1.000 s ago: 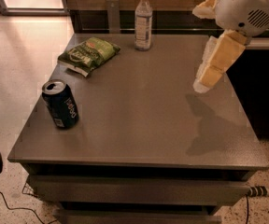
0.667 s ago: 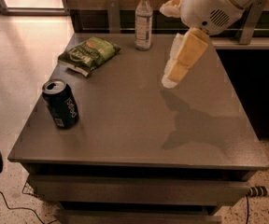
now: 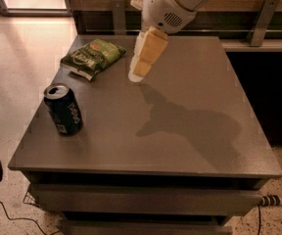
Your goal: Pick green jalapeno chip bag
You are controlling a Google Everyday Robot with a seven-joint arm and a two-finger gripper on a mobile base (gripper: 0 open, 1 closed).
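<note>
The green jalapeno chip bag (image 3: 93, 57) lies flat on the far left part of the grey surface (image 3: 199, 72), close to its left edge, with its printed face up and a pale sealed edge toward the front. The tool (image 3: 137, 75) hangs above the surface just to the right of the bag, at the end of the white arm (image 3: 173, 4) that reaches in from the top. Its pale yellow tip slants down and to the left, toward the bag's near right corner. A narrow strip of bare surface shows between tool and bag, and they do not touch. The tool is wide open. Its shadow (image 3: 190, 124) falls to the right across the surface. A dark blue soda can (image 3: 63, 109) stands upright near the front left edge, apart from the bag.
</note>
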